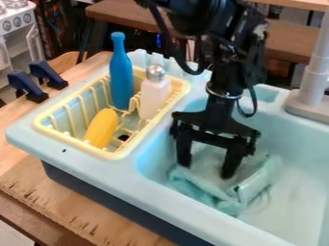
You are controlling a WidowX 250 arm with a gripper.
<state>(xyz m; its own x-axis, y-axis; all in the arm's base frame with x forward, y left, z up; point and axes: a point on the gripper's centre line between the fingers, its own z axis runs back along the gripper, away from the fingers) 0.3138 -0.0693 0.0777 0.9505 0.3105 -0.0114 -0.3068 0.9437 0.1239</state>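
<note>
Two fingers spread apart, gripping nothing; has black two-finger gripper [207,170] directly over crumpled pale-teal cloth-like item [193,186] in light-blue plastic sink [292,139], pale-yellow plastic rack [80,144] at 10 o'clock.

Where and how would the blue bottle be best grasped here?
Probably by the slim neck of the blue bottle, coming straight down from above with a finger on either side. It stands upright, its neck rising well above the yellow rack, while its wider body sits down inside, close beside the silver-topped shaker, so a lower grip looks more cramped.
</note>
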